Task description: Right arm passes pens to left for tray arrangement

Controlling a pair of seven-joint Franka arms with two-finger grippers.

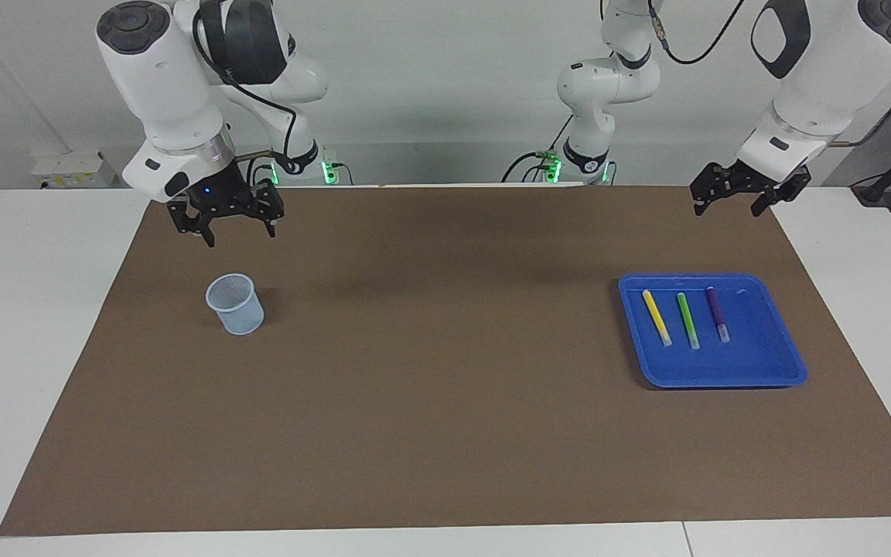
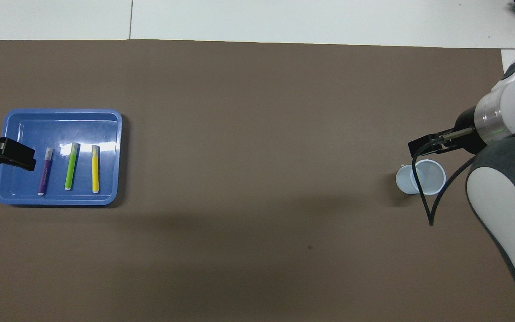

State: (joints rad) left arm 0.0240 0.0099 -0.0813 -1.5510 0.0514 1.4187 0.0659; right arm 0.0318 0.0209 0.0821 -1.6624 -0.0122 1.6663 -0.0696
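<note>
Three pens lie side by side in the blue tray [image 1: 759, 365] [image 2: 61, 125] at the left arm's end of the mat: yellow [image 1: 656, 317] [image 2: 95, 169], green [image 1: 687, 320] [image 2: 71, 166] and purple [image 1: 717, 314] [image 2: 45, 171]. My left gripper [image 1: 728, 203] hangs open and empty, high in the air. From overhead it lines up with the tray's outer rim. My right gripper [image 1: 240, 232] [image 2: 423, 145] hovers open and empty over the mat close to the cup.
A small pale-blue cup [image 1: 236, 304] [image 2: 420, 178] stands upright on the brown mat [image 1: 445, 371] at the right arm's end. White table surface surrounds the mat. Cables and both arm bases sit along the robots' edge.
</note>
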